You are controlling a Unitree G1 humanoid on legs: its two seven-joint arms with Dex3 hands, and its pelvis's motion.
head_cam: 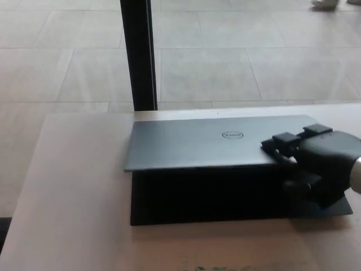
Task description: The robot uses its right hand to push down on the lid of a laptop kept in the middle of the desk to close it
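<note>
A dark laptop [225,195] lies in the middle of the pale desk [73,186]. Its grey lid [197,141], marked with a round logo, is tilted about halfway down over the keyboard, with a dark gap left along its front edge. My right hand [316,161] comes in from the right and rests on the lid's right front corner. Two fingers [287,140] lie flat on top of the lid and the thumb sits below its edge. It holds nothing. My left hand does not show.
A black vertical post [138,53] stands just behind the desk's far edge, left of the laptop's middle. Beyond it is a tiled floor [225,51]. The desk's left edge [28,186] runs down the left side.
</note>
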